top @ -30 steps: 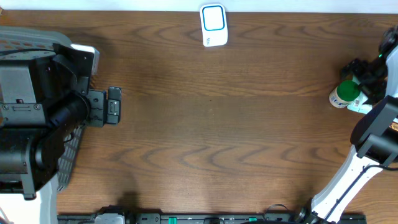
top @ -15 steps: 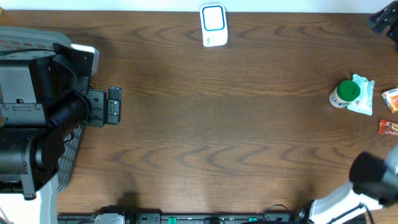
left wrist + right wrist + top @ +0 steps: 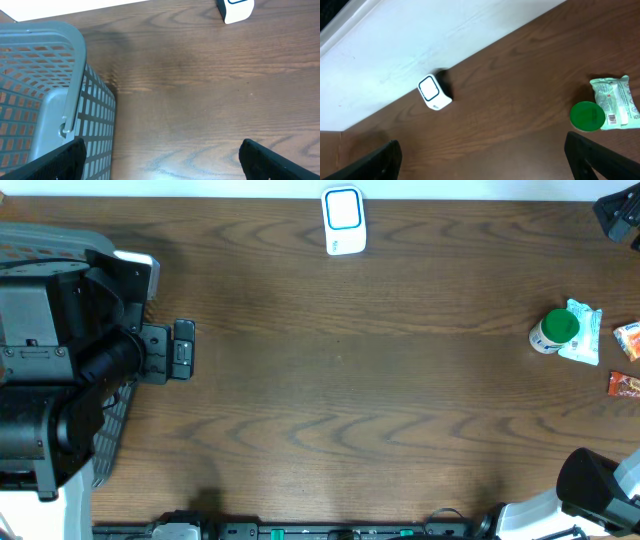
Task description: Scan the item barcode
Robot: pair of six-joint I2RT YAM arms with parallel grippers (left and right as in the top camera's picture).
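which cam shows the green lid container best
Right wrist view: the green-lidded container appears largest and whole, lid facing the camera, beside a white packet. Overhead shows it whole but smaller, toward the picture's right side. Left wrist view misses it entirely.

Table (image 3: 350, 380): dark wood grain, smooth, low sheen. Basket (image 3: 45, 100) at its left end: grey matt plastic lattice. Scanner (image 3: 343, 220) at its far edge: white glossy plastic. Bottle cap (image 3: 560, 327): green smooth plastic.

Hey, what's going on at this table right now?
Nothing is held yet. Both grippers are open and empty: the left gripper hangs beside the gray basket, the right gripper high over the table. The green-capped bottle and white packet lie at the right, apart from the scanner at the back edge.
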